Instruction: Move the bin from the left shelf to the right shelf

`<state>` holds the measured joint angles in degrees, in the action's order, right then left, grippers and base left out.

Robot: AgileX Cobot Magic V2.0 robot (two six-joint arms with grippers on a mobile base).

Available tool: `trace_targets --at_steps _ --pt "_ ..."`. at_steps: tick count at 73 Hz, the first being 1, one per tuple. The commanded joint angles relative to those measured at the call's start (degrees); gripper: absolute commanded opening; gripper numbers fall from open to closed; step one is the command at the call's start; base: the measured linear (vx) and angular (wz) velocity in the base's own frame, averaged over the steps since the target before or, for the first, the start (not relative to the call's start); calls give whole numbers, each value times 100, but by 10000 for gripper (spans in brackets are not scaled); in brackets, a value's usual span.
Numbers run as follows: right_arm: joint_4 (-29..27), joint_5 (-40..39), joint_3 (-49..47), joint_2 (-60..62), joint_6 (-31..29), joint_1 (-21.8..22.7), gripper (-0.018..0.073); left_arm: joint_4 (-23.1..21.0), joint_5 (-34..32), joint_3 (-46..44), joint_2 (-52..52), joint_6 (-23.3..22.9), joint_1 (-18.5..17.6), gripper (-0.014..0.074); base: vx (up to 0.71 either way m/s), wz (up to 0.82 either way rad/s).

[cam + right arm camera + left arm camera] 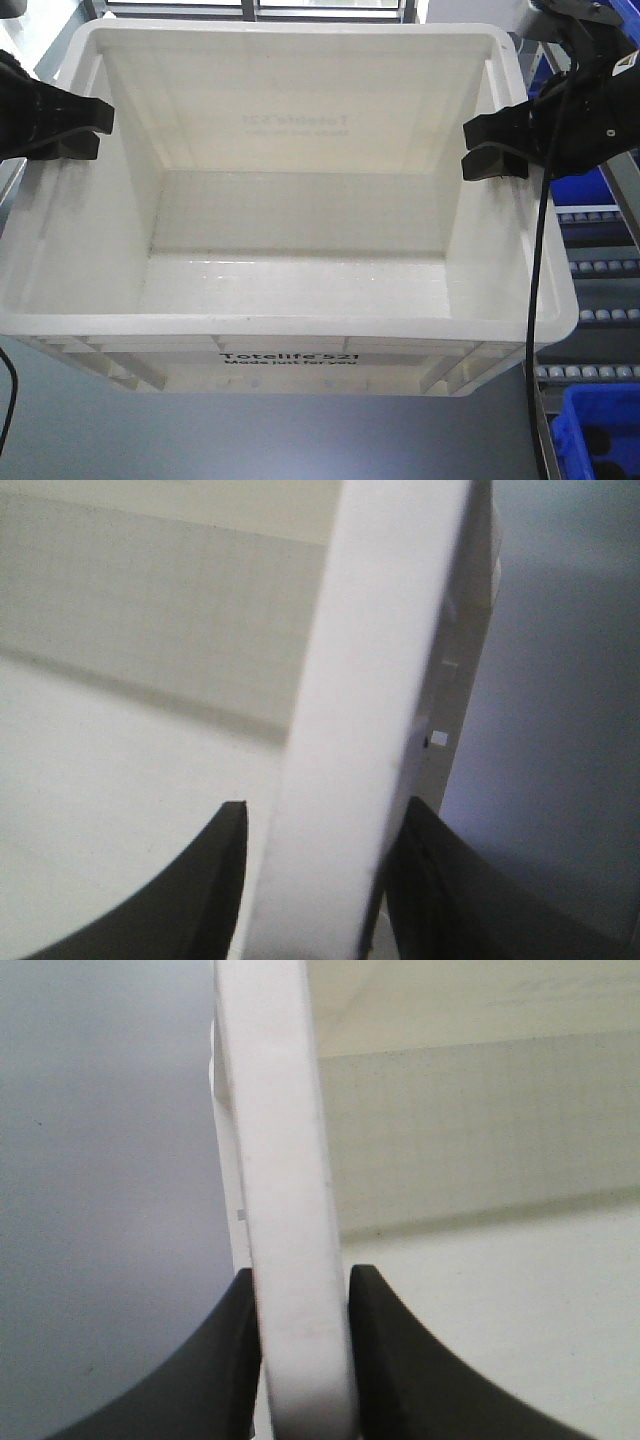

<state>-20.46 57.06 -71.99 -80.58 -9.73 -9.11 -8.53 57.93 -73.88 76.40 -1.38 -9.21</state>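
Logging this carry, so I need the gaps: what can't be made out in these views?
Front view: what lies under the bin; its body hides it.
Front view: contents of the nearer blue bin and extent of the roller shelf; the frame edge cuts both.
Left wrist view: the left gripper beyond its fingers; cut by the bottom edge.
Right wrist view: how tightly the right gripper meets the bin; blurred.

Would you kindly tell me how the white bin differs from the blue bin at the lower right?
The white bin is white with black print on its near side; the blue bin is blue, no print visible. The white bin is clamped at its side rims by the left gripper and right gripper; the blue bin is untouched. The white bin shows nearly whole, the blue bin only partly. Both look open-topped.
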Motion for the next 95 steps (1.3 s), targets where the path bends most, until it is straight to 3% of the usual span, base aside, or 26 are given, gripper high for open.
trace_targets --at_steps 1,95 --pt "-256 -364 -218 286 -173 24 -5 -59 -517 -221 -264 103 2 -6 38 16" --pt "-256 -364 -218 286 -173 24 -5 -59 -505 -221 -250 103 2 -6 41 1"
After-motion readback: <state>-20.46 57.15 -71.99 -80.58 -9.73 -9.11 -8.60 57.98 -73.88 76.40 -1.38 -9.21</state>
